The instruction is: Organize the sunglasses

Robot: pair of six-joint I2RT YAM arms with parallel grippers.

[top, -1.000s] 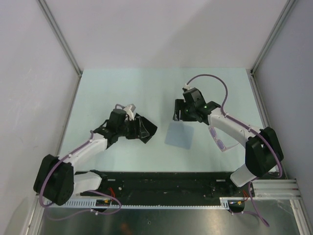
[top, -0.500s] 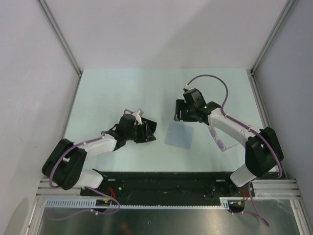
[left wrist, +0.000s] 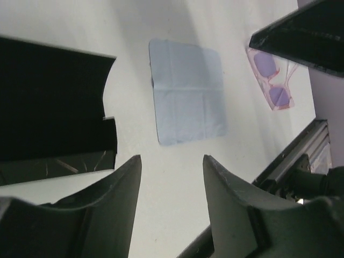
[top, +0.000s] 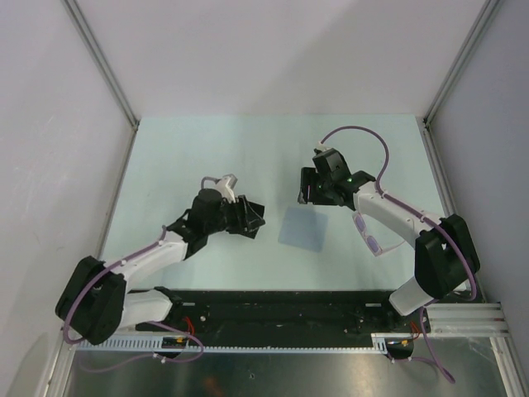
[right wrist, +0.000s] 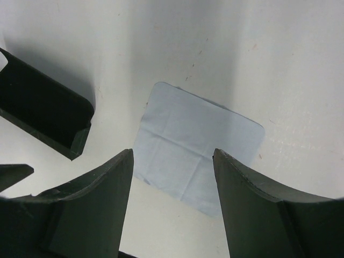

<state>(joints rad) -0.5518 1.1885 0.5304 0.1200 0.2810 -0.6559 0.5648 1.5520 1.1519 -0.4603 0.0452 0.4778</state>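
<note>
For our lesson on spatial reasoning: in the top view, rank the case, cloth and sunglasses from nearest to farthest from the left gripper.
1. The case, right beside the left gripper.
2. The cloth, mid-table, to that gripper's right.
3. The sunglasses, farthest right, beyond the cloth.

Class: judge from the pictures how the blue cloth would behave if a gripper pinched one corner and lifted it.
The cloth lies flat and thin, with fold creases, so it would probably drape limply. It looks very light, and would likely slide on the smooth table if pushed.
</note>
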